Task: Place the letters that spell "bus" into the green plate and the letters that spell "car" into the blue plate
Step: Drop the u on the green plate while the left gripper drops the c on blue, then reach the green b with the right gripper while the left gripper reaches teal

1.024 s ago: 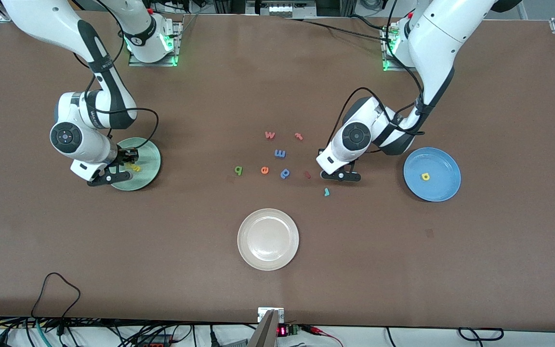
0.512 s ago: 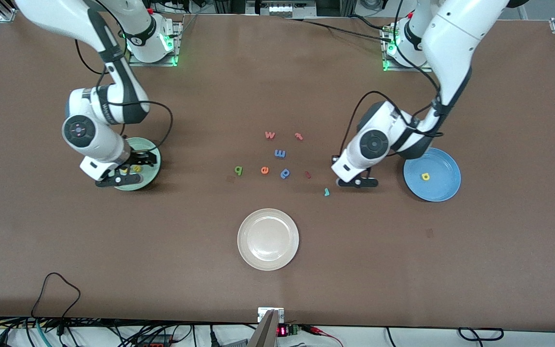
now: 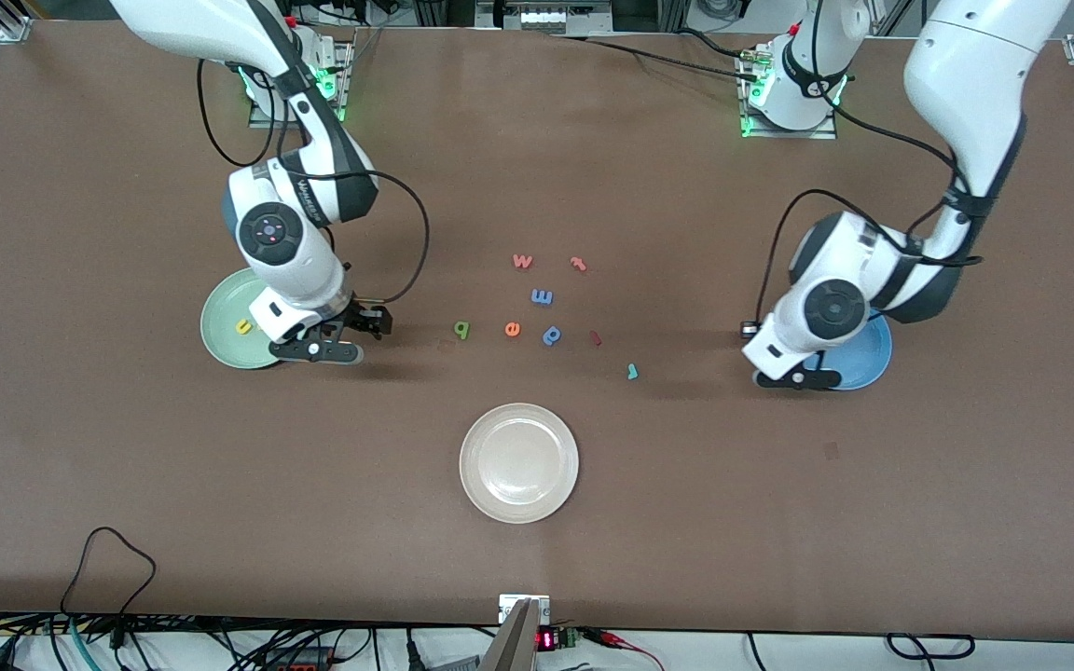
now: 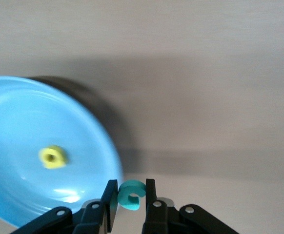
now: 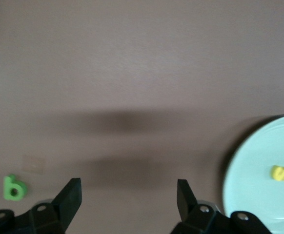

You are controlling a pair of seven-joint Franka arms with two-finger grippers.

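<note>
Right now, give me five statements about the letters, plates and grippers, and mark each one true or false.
1. The left gripper is shut on the teal "c". True.
2. The green "b" lies in the green plate. False: it lies on the table between that plate and the other loose letters.
3. The right gripper is open and holds nothing. True.
4. The blue plate holds no letter. False: the yellow "a" lies in it.
5. The teal "r" lies on the table, nearer to the front camera than the blue "p". True.
</note>
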